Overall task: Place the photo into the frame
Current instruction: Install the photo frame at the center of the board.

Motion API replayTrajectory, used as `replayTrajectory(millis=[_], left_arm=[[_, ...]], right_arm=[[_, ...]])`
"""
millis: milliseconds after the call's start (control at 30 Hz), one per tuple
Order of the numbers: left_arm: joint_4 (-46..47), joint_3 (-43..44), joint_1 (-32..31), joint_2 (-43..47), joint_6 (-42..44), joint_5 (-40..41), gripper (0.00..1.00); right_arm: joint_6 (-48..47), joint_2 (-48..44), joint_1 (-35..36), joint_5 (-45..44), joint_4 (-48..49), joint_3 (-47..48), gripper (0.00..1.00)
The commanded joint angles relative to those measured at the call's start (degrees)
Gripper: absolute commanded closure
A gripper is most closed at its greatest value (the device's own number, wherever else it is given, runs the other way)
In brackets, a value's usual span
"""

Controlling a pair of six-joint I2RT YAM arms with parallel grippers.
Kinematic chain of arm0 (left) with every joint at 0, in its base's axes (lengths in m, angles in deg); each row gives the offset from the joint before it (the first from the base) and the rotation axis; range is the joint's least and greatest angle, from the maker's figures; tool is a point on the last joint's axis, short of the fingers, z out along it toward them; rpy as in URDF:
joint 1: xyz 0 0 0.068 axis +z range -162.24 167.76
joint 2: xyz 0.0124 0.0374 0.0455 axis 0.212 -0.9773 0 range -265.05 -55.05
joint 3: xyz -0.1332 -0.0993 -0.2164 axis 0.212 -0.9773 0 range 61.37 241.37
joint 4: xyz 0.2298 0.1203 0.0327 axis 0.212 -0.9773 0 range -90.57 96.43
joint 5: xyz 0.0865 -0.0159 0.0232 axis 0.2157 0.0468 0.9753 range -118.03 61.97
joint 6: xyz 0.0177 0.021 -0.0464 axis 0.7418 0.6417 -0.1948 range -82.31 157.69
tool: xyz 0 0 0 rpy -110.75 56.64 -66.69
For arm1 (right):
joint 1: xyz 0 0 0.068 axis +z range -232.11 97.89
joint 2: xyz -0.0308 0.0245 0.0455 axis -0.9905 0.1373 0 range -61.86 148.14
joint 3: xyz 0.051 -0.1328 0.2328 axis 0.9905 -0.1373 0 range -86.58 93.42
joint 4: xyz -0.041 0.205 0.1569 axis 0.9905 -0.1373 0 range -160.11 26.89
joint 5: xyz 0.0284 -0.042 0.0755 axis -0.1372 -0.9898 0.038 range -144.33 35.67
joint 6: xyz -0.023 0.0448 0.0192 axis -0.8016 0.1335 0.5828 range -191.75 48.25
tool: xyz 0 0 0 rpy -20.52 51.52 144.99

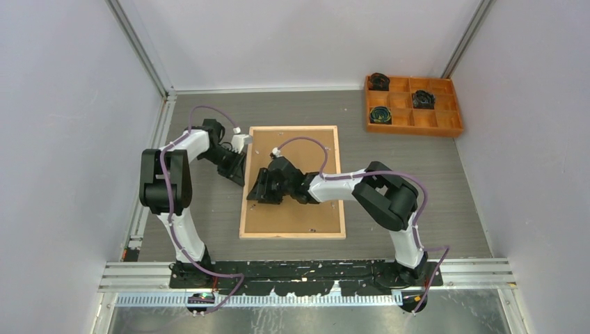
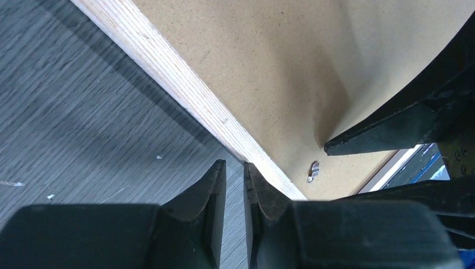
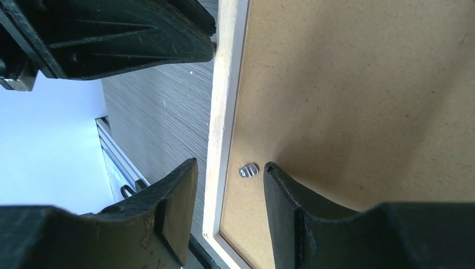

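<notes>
- While the frame [image 1: 292, 235] lies wood side up in the middle of the top view, its long axis running from the bottom of the picture to the top, the brown backing board [image 1: 306, 219] fills it; the photo shows in no view, so I judge it to be under the board, though that cannot be checked
- In the same view both grippers crowd the frame's left rail: the left gripper [image 1: 243, 179] comes at it from outside, and the right gripper [image 1: 252, 197] reaches across the board just below; the orange tray [image 1: 417, 131] sits well apart at upper right
- In the left wrist view the left gripper [image 2: 235, 165] has its fingers [image 2: 215, 190] drawn almost together with only a slit between them and nothing seen in it; the tips sit at the outer edge of the pale rail, which crosses from upper left to lower centre
- In the right wrist view the right gripper [image 3: 231, 165] is spread wide across the rail's inner edge, with a small metal tab [image 3: 249, 170] between its tips
- The coming move likely turns on that tab: it lies straight ahead of the right gripper, so the right arm is the nearer one to turn it over the board
</notes>
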Motion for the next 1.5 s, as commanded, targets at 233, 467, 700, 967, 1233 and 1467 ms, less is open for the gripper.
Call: replayTrajectory(millis=[233,467,700,967,1233,1467], left_arm=[[-0.2,2.0,-0.1,-0.1,0.5,-1.3,0.83],[-0.1,2.1,-0.1,-0.3,0.5,-0.6,0.83],[0.1,1.7,-0.2,0.0,0.6,-0.4,0.84],[0.0,1.5,-0.1,-0.1,1.4,-0.5,0.85],[-0.3,1.4,-0.1,-0.5,1.7,-0.8,0.86],[-0.4,1.3,-0.2,-0.8,2.1,-1.2,0.87]], right_arm=[[3.6,-2.1,1.1,1.6,4.3,-2.7,0.48],[4.9,-1.6,1.9,2.1,4.9,-3.0,0.50],[4.7,-1.3,2.0,1.4,4.6,-2.6,0.51],[3.6,-0.1,2.1,0.7,4.3,-1.3,0.53],[2.9,1.3,2.0,1.0,4.2,0.3,0.55],[2.7,2.4,2.0,2.0,4.5,1.5,0.58]])
